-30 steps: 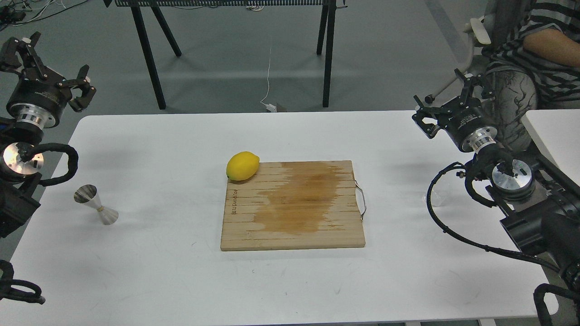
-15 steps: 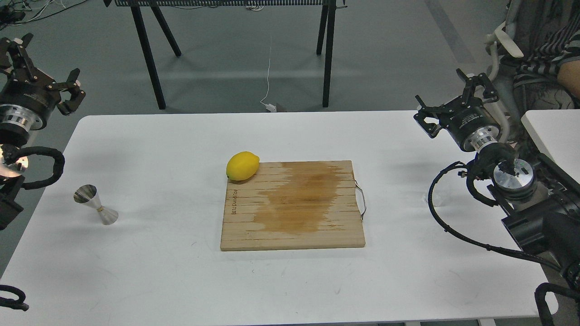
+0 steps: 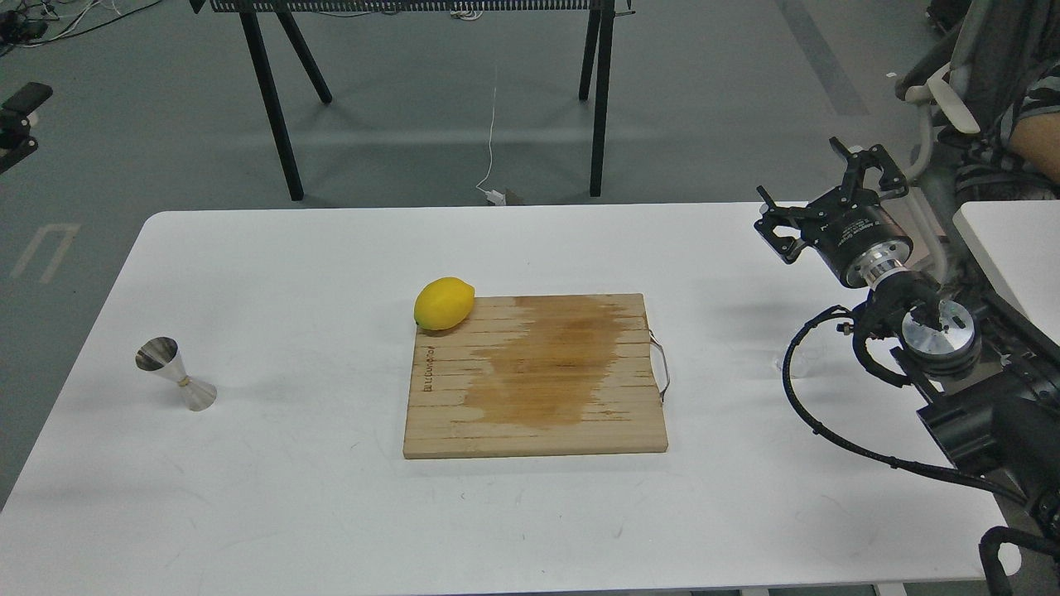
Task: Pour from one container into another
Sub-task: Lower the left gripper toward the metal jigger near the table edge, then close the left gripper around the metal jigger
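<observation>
The steel jigger (image 3: 175,374) stands on the white table (image 3: 290,513) near its left edge, mouth up. The clear glass cup (image 3: 797,359) shows only faintly at the table's right side, partly behind my right arm's black cable. My right gripper (image 3: 821,195) hovers above the table's far right corner, beyond the cup, open with nothing between its fingers. Of my left gripper only a dark piece (image 3: 18,116) shows at the left edge, far up and away from the jigger.
A wooden cutting board (image 3: 535,377) with a wet stain lies mid-table, a yellow lemon (image 3: 444,303) at its far left corner. A black-legged stand (image 3: 277,99) is behind the table. A seated person (image 3: 1006,99) is at far right.
My left arm has pulled away to the left and almost out of view. My right gripper has shifted slightly down and right. The jigger, the cup, the lemon and the board have not moved.
</observation>
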Controlling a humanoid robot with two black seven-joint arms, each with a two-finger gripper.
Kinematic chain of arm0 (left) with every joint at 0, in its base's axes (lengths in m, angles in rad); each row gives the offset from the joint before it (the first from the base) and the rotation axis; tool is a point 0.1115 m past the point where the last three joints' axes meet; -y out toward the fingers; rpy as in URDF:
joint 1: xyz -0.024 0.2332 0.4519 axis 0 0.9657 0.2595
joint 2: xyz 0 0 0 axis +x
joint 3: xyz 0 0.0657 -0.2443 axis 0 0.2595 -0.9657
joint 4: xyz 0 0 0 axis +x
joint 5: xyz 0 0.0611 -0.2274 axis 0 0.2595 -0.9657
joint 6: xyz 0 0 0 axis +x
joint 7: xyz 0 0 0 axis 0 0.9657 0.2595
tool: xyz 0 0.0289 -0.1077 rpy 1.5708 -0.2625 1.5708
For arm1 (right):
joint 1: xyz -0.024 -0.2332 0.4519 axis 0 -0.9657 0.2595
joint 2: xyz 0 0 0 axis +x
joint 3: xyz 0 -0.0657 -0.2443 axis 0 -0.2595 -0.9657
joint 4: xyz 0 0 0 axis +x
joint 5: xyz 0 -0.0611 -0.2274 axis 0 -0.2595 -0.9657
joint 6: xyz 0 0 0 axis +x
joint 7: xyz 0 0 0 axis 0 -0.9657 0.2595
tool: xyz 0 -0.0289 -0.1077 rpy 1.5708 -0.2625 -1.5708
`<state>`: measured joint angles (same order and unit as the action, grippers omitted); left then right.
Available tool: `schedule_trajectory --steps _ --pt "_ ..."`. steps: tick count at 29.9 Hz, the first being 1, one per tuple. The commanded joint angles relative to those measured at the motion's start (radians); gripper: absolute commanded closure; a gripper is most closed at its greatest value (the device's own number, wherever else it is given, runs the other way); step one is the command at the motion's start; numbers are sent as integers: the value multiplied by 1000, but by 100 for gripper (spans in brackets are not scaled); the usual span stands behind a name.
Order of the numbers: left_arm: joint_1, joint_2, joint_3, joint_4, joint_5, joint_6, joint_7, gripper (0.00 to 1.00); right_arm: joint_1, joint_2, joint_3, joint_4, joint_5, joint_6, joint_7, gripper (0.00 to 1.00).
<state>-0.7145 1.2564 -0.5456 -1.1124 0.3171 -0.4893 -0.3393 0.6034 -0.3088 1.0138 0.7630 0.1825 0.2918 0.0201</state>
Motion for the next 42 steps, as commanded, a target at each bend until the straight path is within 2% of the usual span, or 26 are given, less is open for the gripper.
schedule_trajectory --steps 1,3,6,12,15,22,25,30,37,42 --pt "47 196 39 -211 144 1 -18 0 -7 2 -1 -4 0 3 1 1" --pt "49 282 85 -295 206 35 -41 0 -8 2 -4 1 0 0 1 1" --pt "47 351 182 -391 336 132 -43 0 -8 0 -6 1 -2 0 1 1" --pt "49 350 418 -434 669 427 -41 0 -8 -6 -4 -4 -2 9 0 1" --pt "49 311 495 -429 766 538 -37 0 -7 -6 -4 5 0 7 1 1" --pt "59 192 590 -370 887 682 -30 0 -2 -7 -1 -5 -2 10 1 1" --pt "79 115 610 -287 930 733 -27 0 2 -9 0 -8 -2 10 1 1" --pt "150 20 613 -193 1013 810 -27 0 2 -1 -1 -8 -2 6 6 1" --pt "247 -55 610 -161 1076 914 -27 0 4 8 -1 -8 -2 -2 11 1" --pt "259 -153 610 -41 1077 974 -26 0 2 14 -1 -10 -2 -3 12 1"
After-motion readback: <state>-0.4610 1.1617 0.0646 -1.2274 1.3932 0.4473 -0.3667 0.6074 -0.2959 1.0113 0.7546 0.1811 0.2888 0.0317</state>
